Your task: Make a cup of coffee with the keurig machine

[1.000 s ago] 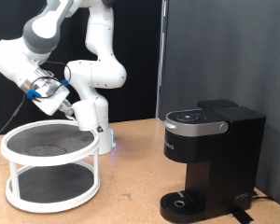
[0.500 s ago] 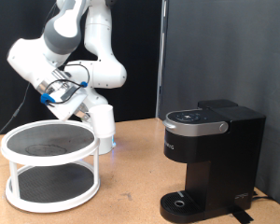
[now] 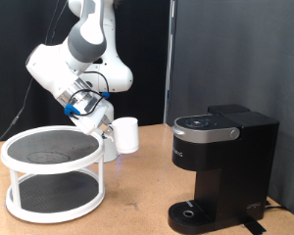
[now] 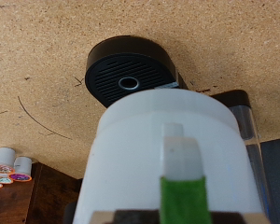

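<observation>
My gripper (image 3: pixel 101 125) is shut on the white cup (image 3: pixel 125 135) and holds it in the air between the white stand and the keurig machine (image 3: pixel 221 166), which stands at the exterior view's right with its lid down. In the wrist view the cup (image 4: pixel 168 149) fills the middle, with a green-tipped finger (image 4: pixel 182 182) against its wall. Beyond the cup, the machine's round black drip tray (image 4: pixel 129 73) shows on the table. The tray holds nothing.
A white round two-tier stand (image 3: pixel 53 176) with dark mesh shelves stands at the exterior view's left on the wooden table (image 3: pixel 137 201). The robot's white base (image 3: pixel 103 73) is behind it. Small coffee pods (image 4: pixel 11 165) show at the wrist view's edge.
The arm has swung from above the stand towards the exterior view's right, carrying the white cup closer to the keurig machine. The cup is now turned more level.
</observation>
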`<state>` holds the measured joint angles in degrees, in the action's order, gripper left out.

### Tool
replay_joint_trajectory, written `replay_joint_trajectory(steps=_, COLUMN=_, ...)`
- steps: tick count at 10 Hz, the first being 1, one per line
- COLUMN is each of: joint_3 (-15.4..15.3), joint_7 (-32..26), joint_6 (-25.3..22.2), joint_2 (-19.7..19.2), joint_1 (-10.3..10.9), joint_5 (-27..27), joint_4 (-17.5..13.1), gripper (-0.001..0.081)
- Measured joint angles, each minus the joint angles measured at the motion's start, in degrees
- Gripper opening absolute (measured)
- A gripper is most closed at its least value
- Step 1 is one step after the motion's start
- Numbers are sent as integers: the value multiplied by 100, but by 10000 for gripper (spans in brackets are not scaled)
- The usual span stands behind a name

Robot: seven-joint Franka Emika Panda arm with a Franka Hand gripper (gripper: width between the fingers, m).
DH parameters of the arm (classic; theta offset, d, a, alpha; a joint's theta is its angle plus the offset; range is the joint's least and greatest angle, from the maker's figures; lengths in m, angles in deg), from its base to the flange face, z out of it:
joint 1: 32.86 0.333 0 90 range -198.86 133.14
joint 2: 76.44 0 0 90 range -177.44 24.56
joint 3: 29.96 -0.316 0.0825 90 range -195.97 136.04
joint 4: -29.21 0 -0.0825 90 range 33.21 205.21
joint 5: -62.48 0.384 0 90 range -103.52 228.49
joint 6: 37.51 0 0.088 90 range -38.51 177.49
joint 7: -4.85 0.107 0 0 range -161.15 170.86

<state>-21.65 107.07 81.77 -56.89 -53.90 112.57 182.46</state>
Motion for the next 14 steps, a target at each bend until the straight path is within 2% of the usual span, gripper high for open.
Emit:
replay_joint_trajectory(steps=1, joint_3=3, joint_7=5, joint_6=-76, joint_2=-6, joint_1=-7, joint_5=-102, joint_4=2, gripper=6)
replay_joint_trajectory(steps=3, joint_3=-111, joint_7=396, joint_6=-39, joint_2=-94, joint_1=-2, joint_5=-424, joint_4=-2, gripper=6)
replay_joint_trajectory(steps=5, joint_3=-382, joint_7=730, joint_6=361, joint_2=-352, joint_1=44, joint_5=-436, joint_4=-54, gripper=6)
replay_joint_trajectory(steps=11, joint_3=-916, joint_7=958, joint_6=1140, joint_2=-1414, joint_1=211, joint_5=-248, joint_4=-643, gripper=6)
replay_joint_trajectory(steps=14, joint_3=-1194, joint_7=884, joint_6=1546, joint_2=-1912, joint_1=336, joint_5=224, joint_4=-854, gripper=6)
